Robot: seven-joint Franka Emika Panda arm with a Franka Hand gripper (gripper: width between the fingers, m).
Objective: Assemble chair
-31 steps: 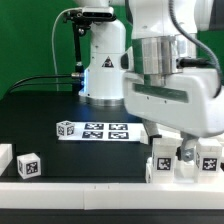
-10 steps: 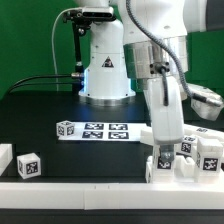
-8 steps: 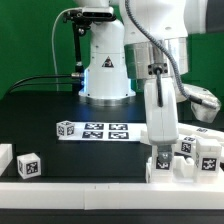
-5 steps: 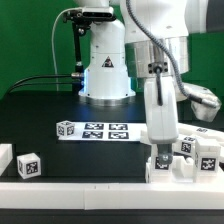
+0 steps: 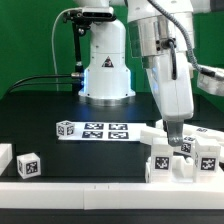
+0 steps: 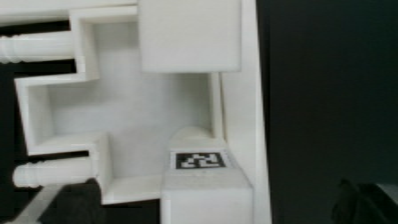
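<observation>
Chair (image 5: 186, 160) parts, white and tagged, are clustered at the surface's (image 5: 50, 105) camera-side edge, toward the corner on the exterior view's right. The gripper (image 5: 172, 137) hangs just above them. Whether it is released or clenched cannot be told.

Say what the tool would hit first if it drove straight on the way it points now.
Most likely the chunky white plastic chair assembly with square black-and-white tags: it sits right under the downward-pointing tool and fills the wrist view. The exact contact spot is unclear, since depth is hard to judge.

Exterior wide — wrist tight; chair (image 6: 160, 120) shared.
</observation>
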